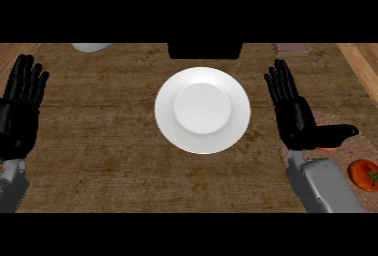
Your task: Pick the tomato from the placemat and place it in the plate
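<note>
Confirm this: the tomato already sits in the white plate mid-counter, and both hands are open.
Not quite. The head view shows the tomato outside the plate, at the lower right beside the right forearm. The white plate sits mid-counter, and the left hand and right hand are open.

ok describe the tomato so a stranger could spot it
Find the white plate in the counter's middle, then the right hand beside it. Past that hand's wrist, at the right edge, lies the tomato: round, red, green-stemmed, unlike the pale plate.
</note>
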### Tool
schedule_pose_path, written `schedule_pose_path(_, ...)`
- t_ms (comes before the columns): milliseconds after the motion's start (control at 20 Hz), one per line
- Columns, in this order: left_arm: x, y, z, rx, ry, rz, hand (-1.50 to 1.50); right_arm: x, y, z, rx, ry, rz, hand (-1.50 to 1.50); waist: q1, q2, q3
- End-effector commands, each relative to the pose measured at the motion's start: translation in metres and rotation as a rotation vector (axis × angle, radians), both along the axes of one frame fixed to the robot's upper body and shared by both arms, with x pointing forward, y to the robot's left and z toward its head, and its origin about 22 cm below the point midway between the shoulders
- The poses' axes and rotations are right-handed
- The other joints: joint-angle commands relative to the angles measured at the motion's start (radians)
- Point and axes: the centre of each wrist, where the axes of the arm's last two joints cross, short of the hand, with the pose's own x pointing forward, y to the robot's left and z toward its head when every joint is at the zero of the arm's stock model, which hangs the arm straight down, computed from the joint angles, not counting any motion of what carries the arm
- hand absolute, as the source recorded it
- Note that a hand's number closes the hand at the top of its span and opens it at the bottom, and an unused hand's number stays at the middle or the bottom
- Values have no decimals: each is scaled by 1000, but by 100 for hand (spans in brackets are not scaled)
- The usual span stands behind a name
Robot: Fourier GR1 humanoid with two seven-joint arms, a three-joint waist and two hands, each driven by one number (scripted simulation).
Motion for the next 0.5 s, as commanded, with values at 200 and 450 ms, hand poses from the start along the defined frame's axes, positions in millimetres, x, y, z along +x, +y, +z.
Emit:
schedule_pose_path(200, -19, 12, -50, 20, 261, 24, 0, -19, -119, 32, -183, -119, 398, 150, -45, 48, 22)
schedule_pose_path(450, -23, 6, -70, -43, 380, 9, 0, -32, -213, 38, -262, -336, 31, -150, -72, 64, 29)
